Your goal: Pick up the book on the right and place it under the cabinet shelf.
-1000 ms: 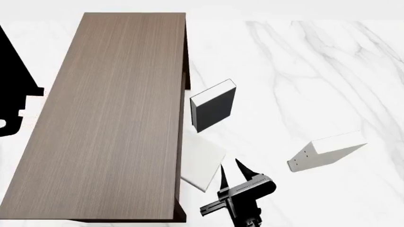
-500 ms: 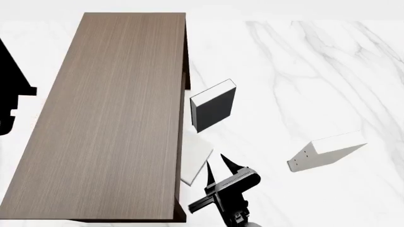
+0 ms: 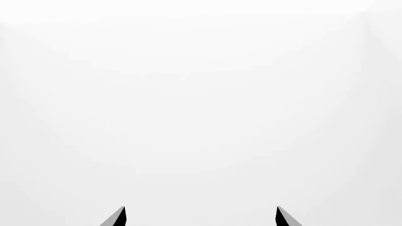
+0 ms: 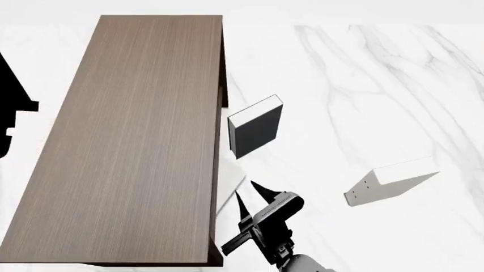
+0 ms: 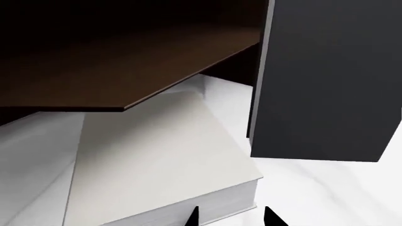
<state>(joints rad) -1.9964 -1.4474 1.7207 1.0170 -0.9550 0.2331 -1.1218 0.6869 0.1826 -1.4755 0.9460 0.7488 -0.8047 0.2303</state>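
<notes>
The thin white book [image 4: 230, 196] lies flat on the floor, mostly beneath the dark brown cabinet shelf [image 4: 136, 141]; only a narrow sliver shows in the head view. In the right wrist view the book [image 5: 157, 165] reaches under the cabinet's dark underside [image 5: 125, 61]. My right gripper [image 4: 244, 191] is open right at the book's outer edge, and its fingertips [image 5: 193, 216] sit at the page side near a corner. At the far left my left gripper [image 3: 201, 217] is open on nothing, away from the book.
A dark grey book [image 4: 255, 127] stands upright beside the cabinet, just beyond the white book, and fills the right wrist view's side [image 5: 326, 80]. A thicker white book with small dots [image 4: 389, 181] lies to the right on the marble floor [image 4: 363, 85].
My right gripper has moved left toward the cabinet, and the white book has slid further under it, leaving only a sliver showing. The left arm has edged further out at the left border.
</notes>
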